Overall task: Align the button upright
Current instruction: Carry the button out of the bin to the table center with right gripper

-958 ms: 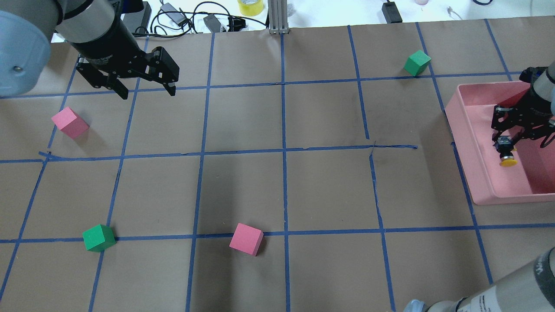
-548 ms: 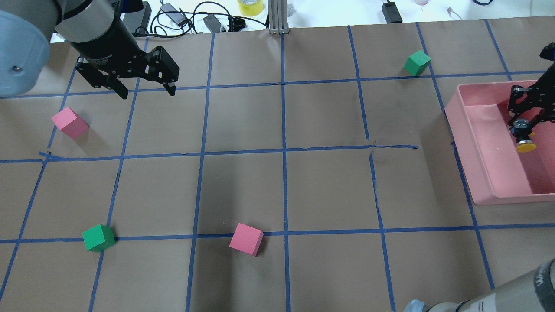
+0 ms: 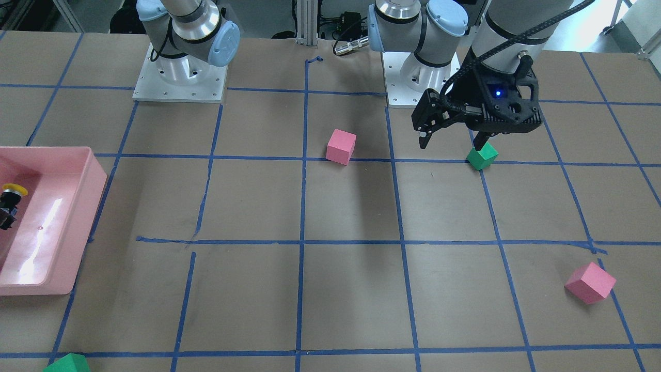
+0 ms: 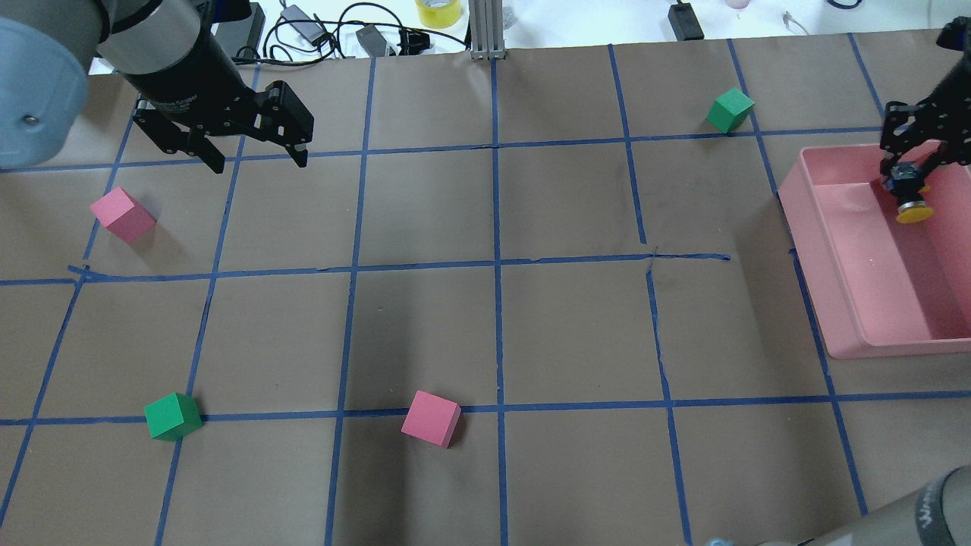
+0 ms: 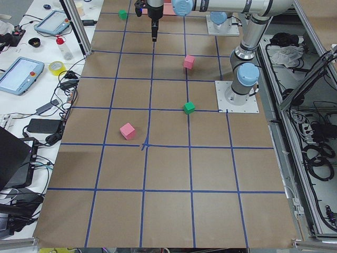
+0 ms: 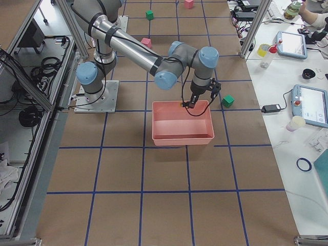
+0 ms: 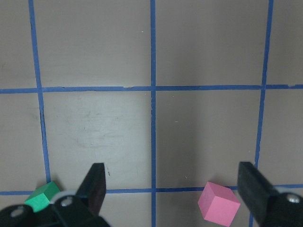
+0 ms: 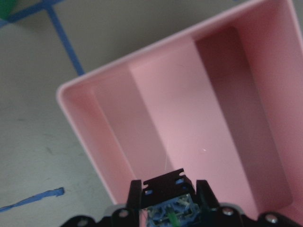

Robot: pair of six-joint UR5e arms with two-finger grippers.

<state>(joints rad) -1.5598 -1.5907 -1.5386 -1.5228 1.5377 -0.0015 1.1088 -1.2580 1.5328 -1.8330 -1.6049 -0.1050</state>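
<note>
The button [image 4: 909,203] has a yellow cap, a black body and a grey contact block. My right gripper [image 4: 905,173] is shut on its block end and holds it over the far part of the pink bin [image 4: 872,258]. The cap points toward the robot's side. It also shows in the front-facing view [image 3: 11,196] and, as just the block, between the fingers in the right wrist view [image 8: 168,210]. My left gripper [image 4: 258,161] is open and empty over the far left of the table, seen also in the left wrist view [image 7: 173,189].
Two pink cubes [image 4: 121,214] [image 4: 431,418] and two green cubes [image 4: 173,415] [image 4: 730,110] lie on the brown paper with blue tape lines. The bin stands at the table's right side. Cables and a tape roll [image 4: 438,11] lie beyond the far edge.
My right gripper has carried the button toward the far end of the bin. The left arm and the cubes have not moved.
</note>
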